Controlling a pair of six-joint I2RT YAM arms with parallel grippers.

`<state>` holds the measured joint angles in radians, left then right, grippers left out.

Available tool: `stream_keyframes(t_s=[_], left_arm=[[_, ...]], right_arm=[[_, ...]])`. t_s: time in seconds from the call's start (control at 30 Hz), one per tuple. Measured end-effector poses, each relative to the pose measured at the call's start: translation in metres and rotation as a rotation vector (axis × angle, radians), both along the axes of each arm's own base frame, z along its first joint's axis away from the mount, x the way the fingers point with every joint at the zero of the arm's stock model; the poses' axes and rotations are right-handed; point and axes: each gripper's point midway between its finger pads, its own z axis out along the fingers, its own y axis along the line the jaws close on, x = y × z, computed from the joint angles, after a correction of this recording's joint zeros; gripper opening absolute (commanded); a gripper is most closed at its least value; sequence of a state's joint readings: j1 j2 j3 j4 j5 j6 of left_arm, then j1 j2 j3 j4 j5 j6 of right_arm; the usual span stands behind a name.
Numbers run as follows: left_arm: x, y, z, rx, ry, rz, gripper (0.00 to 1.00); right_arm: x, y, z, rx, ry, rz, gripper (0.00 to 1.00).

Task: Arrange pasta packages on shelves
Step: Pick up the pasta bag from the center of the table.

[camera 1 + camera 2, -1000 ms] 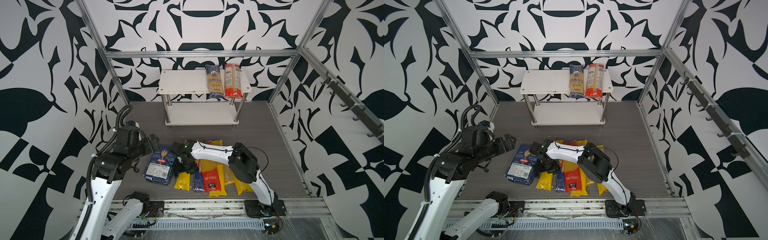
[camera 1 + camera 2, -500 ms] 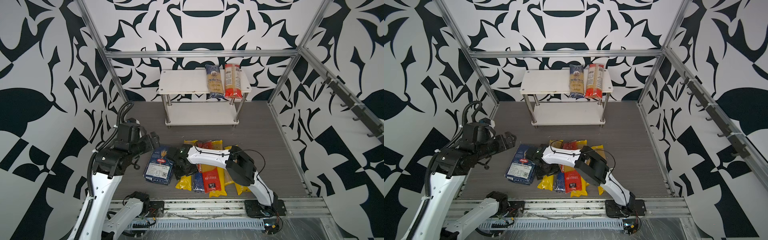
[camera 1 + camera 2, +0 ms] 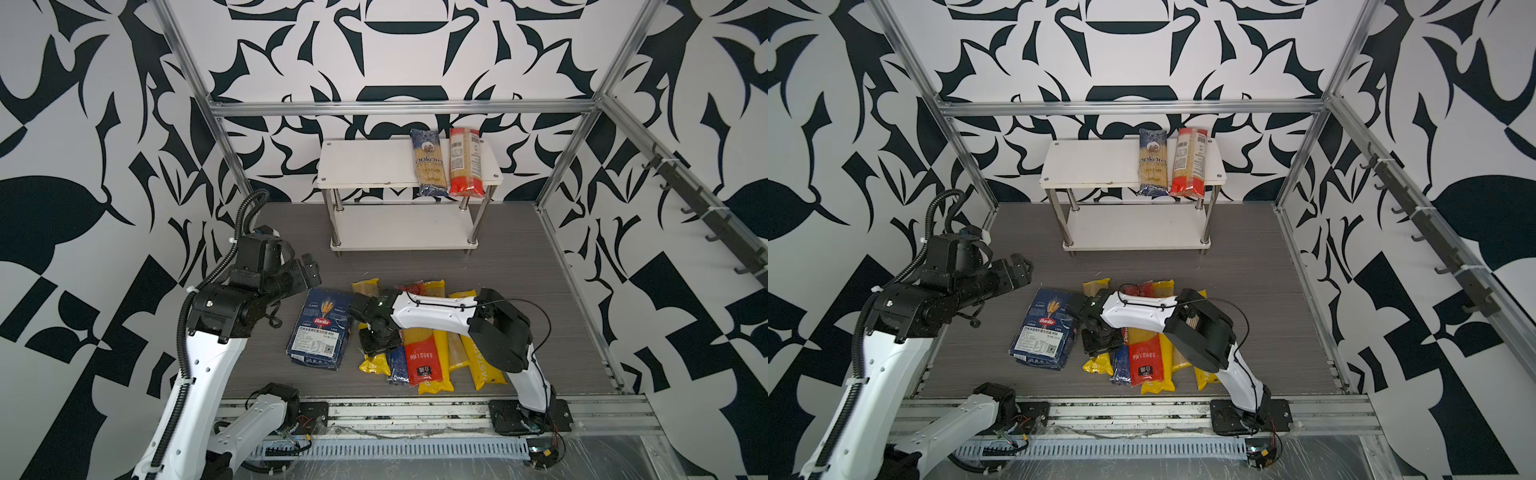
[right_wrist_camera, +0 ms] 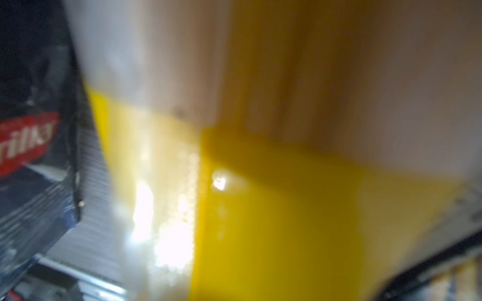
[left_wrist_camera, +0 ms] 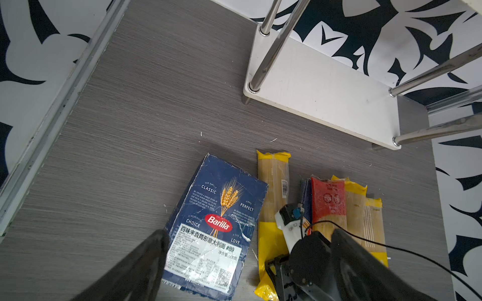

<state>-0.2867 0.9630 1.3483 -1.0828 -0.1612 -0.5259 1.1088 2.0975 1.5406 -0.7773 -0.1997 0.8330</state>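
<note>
The leftmost yellow spaghetti bag (image 3: pixel 366 291) lies on the tabletop (image 3: pixel 511 266), just beside the wide Barilla pack (image 3: pixel 320 332); the right claw (image 3: pixel 379 338) sits down on its middle, its jaws hidden in both top views; the right wrist view shows mostly that bag, blurred and close, so I cannot tell if it is gripped; the left claw (image 3: pixel 308 272) hangs spread wide and empty; the shelves (image 3: pixel 365 166) carry a blue bag (image 3: pixel 428 166) and a red bag (image 3: pixel 466 166) on top.

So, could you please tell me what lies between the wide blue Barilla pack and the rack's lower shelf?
Nothing but bare grey tabletop: the left wrist view shows the Barilla pack and the lower shelf apart, and both top views agree.
</note>
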Motion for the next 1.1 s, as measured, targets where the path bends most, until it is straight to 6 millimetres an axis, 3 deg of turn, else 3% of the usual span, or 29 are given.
stream_keyframes(t_s=[0.13,0.7,1.1], left_arm=[[0.005,0.001,-0.005,0.005,0.018,0.009,0.99],[0.024,0.003,-0.006,-0.023,0.011,0.076,0.99],[0.057,0.003,-0.022,-0.010,0.059,0.104,0.99]], right_arm=[[0.005,-0.003,0.006,0.053,0.033,-0.005,0.00],[0.037,-0.046,0.061,0.209,0.115,-0.092,0.00],[0.032,-0.055,0.136,0.341,0.107,-0.039,0.00]])
